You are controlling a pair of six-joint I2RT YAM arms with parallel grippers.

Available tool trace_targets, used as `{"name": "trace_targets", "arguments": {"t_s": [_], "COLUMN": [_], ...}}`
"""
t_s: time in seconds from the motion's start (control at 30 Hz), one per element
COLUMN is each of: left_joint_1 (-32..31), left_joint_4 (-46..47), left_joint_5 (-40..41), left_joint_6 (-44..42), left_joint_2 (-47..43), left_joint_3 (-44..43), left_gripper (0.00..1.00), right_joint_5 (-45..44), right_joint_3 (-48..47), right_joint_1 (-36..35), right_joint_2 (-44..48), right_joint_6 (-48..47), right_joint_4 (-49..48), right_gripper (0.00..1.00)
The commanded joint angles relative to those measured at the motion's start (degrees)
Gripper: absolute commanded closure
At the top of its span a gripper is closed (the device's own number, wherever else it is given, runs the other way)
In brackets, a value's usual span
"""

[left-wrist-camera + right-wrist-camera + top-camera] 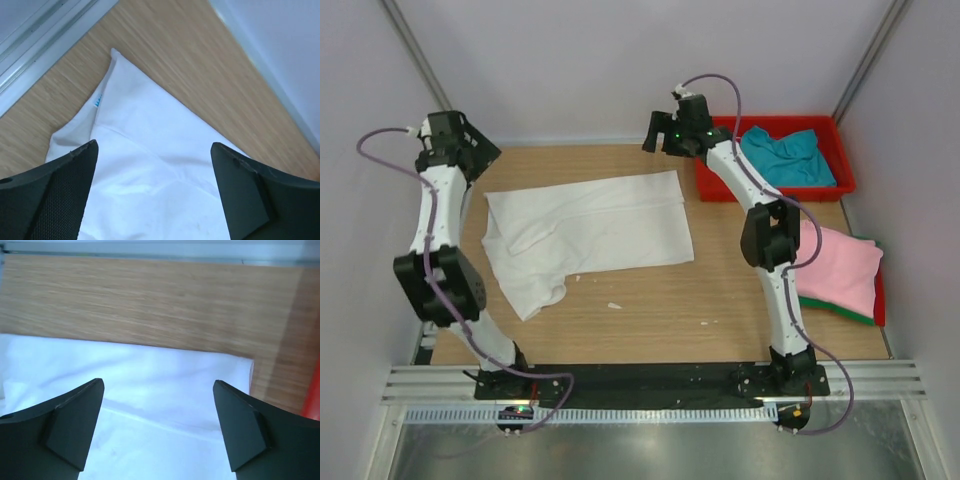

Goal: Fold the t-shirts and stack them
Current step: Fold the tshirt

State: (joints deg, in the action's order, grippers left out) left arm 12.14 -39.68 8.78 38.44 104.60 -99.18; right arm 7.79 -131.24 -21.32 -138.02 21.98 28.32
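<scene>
**White tee, near-edge grab: line up both grips before closing**

Left side first. The left gripper (154, 145) is hanging over the far-left corner of the white t-shirt (590, 225) with its fingers spread wide and nothing in them. From its wrist cam, the corner point sits ahead of the fingers. There's a loose flap with a little blue tag out past the left finger. My read is the next move is a fold across the shirt, so I'd move back toward the near-left sleeve and pinch there. Leave the flap alone, or the fold comes out lumpy.

The shirt itself lies flat-ish on the table (660, 310) between the two arms. A sleeve bunches out on the near-left side.

The right gripper (159, 382) is also wide open and empty, above the shirt's far-right edge. The hem runs across just ahead of its fingers, and the corner is in front of the right finger. I'd bring it back to the shirt's near-right corner, then lift evenly.

Off beyond the right finger is the red tray (840, 128) with the teal t-shirt (788, 158) in it. Well behind that gripper, the pink t-shirt (840, 270) sits folded on the green t-shirt (840, 315).
</scene>
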Motion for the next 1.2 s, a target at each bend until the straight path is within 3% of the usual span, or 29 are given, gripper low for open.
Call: {"name": "trace_targets", "arguments": {"t_s": [0.0,0.23,0.53,0.73,0.93,1.03,1.17], "left_joint_1": [0.34,0.34,0.34,0.25,0.34,0.34,0.34], "left_joint_4": [-0.04,-7.49,-20.14,-30.62,-28.62,-22.38,-18.08], "left_joint_5": [-2.88,-7.19,-6.32,-2.01,-4.46,-7.28,-4.65], "left_joint_6": [0.41,4.72,15.43,23.17,26.95,28.62,30.29], "left_joint_2": [-11.76,-30.05,-54.55,-63.11,-64.17,-64.52,-65.31], "left_joint_3": [6.26,21.99,44.74,52.32,61.63,66.21,68.94], "left_gripper": [0.03,0.01,0.07,0.08,0.13,0.21,0.35], "right_joint_5": [3.54,0.12,-0.58,-5.23,-7.52,-9.7,-10.43], "right_joint_3": [0.89,18.27,54.63,72.23,79.12,77.9,76.49], "right_joint_1": [-0.39,-0.65,-1.44,-2.67,-2.85,-2.85,-2.76], "right_joint_2": [12.41,28.92,51.25,62.86,65.16,62.71,60.94], "right_joint_6": [-4.74,-6.34,7.81,17.46,20.82,20.91,21.0], "right_joint_4": [0.24,2.45,0.69,-0.36,-2.92,-1.95,-2.3], "right_gripper": [0.0,0.01,0.0,0.01,0.01,0.02,0.03]}}
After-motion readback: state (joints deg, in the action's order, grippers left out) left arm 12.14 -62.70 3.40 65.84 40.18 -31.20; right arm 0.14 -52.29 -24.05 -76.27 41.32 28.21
